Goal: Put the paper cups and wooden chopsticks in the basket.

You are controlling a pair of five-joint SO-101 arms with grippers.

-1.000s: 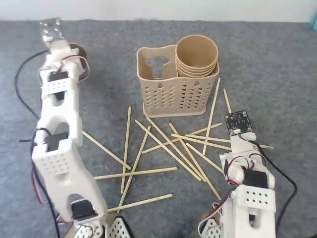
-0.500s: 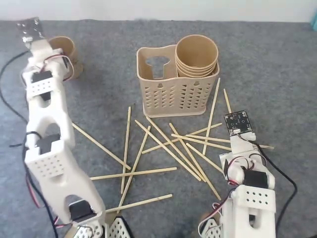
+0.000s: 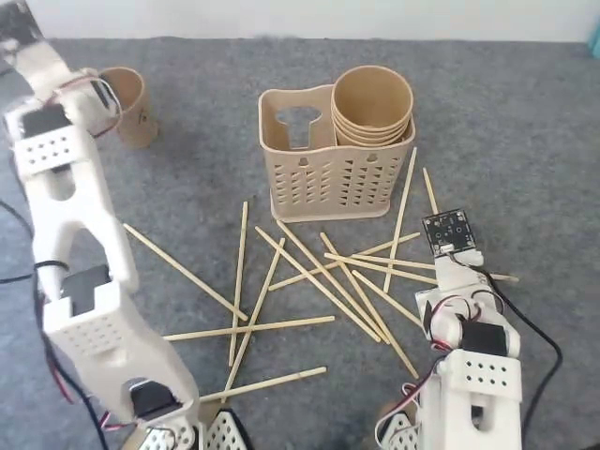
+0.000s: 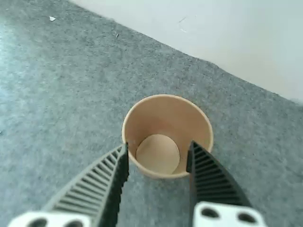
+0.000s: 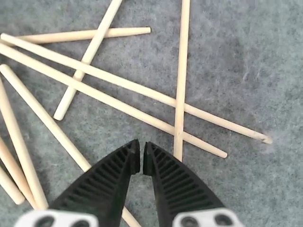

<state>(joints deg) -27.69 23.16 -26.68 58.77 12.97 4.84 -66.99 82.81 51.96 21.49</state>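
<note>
A lone paper cup (image 3: 127,105) stands upright at the table's far left. In the left wrist view I look down into the cup (image 4: 165,137); my left gripper (image 4: 158,148) is open, its fingertips flanking the cup's near side. The tan basket (image 3: 319,183) stands at the back centre with a stack of paper cups (image 3: 372,101) in its right compartment. Several wooden chopsticks (image 3: 323,277) lie crossed on the mat in front of the basket. My right gripper (image 5: 141,145) is shut, empty, just above the chopsticks (image 5: 180,80) at the right.
One chopstick (image 3: 401,217) lies beside the basket's right side. The grey mat (image 3: 506,122) is bare further to the right of the basket. A white wall (image 4: 213,28) rises just behind the lone cup.
The left arm has swung to the left, and the lone cup, mostly hidden behind it before, now shows beside it. The right arm has kept still.
</note>
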